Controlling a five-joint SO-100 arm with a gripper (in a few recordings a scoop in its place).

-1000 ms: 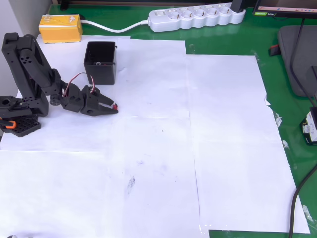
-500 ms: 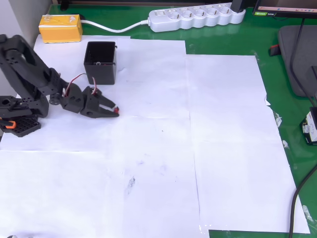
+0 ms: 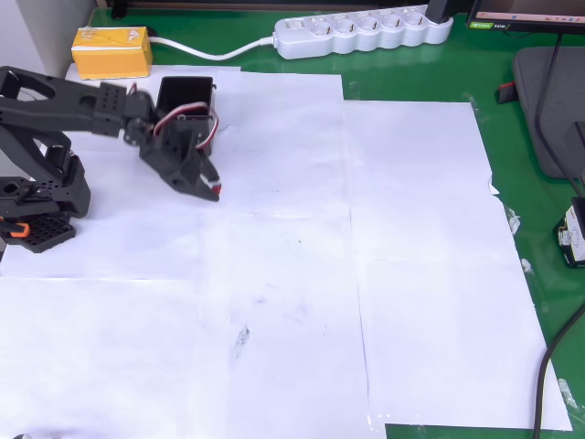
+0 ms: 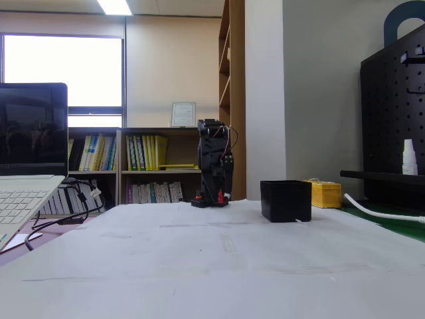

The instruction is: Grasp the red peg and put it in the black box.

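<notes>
Bench (image 3: pixel 274 347) is covered in white paper sheets, bare across the lower and right parts of the overhead frame. Moving up, the tool (image 3: pixel 212 188) sits at the end of the black arm, angled toward lower right, jaws pinched nearly together on the red peg (image 3: pixel 215 191), which shows as a small red spot at the tips. In the fixed view the tool (image 4: pixel 220 195) hangs low near centre frame with the red peg (image 4: pixel 220 197) at its tip, close above the paper; whether it clears the surface cannot be told. Step in hand, by judgement: transport, grasp made, peg not yet delivered. Just behind the tool, upper left of the overhead frame, stands the black box (image 3: pixel 186 99), partly hidden by the wrist; its open top shows a dark interior with nothing I can make out inside. Next move calls for raising the peg above the wall height and swinging up-left over the opening before release; the thin wall could be clipped if carried too low. Farther back lie the yellow box (image 3: pixel 111 51) and a white power strip (image 3: pixel 361 33).
</notes>
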